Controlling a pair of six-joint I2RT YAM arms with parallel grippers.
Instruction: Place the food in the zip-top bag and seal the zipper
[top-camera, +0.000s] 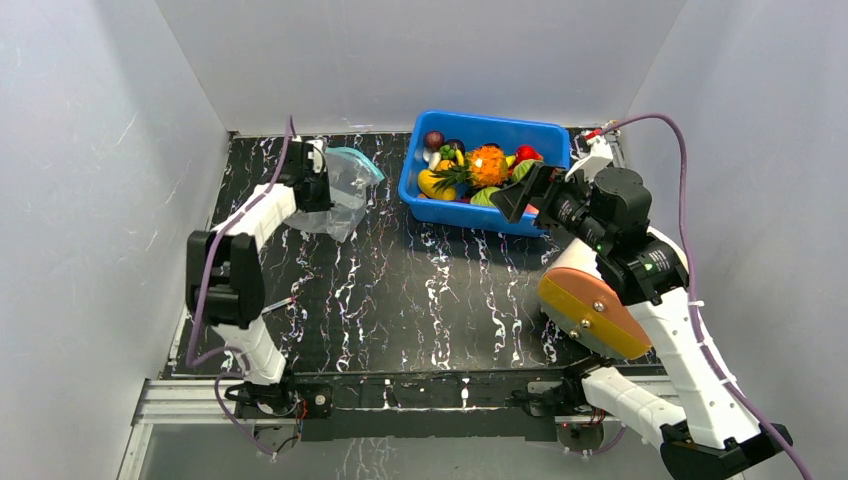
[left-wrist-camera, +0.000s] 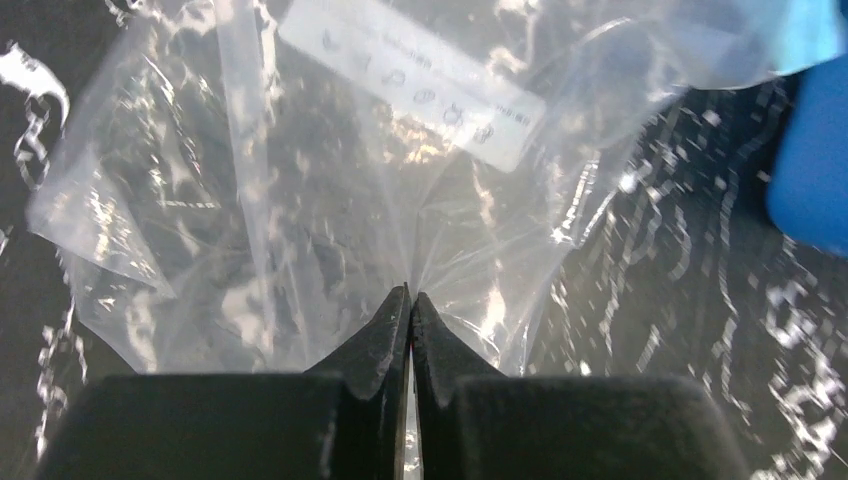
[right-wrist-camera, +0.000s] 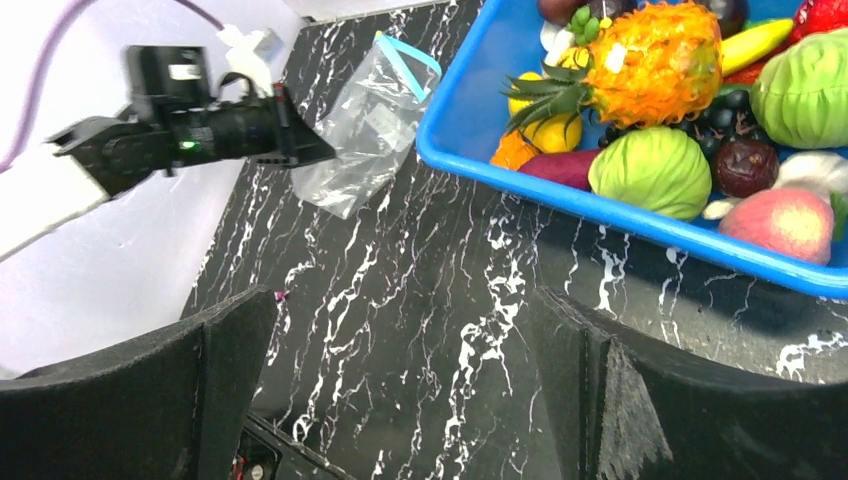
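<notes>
The left gripper (left-wrist-camera: 410, 305) has its jaws pinched on the clear crinkly zip-top bag (left-wrist-camera: 300, 200) at far left, its teal-blue zipper strip (right-wrist-camera: 408, 55) towards the blue plastic bin (top-camera: 470, 218). The colourful toy food (top-camera: 488, 165) lies in that bin, at the back just right of centre. The right gripper (right-wrist-camera: 400, 340) hangs wide open and empty at its near side.

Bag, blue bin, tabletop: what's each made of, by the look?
zip-top bag: thin clear plastic film, glossy. It shows creases and glare, and the table shows through it.
blue bin: probably rigid moulded plastic, smooth with a slight sheen, even colour and a rounded rim.
table: glossy black surface with white veining. It looks like marble, but stone or printed laminate can't be told apart.
</notes>
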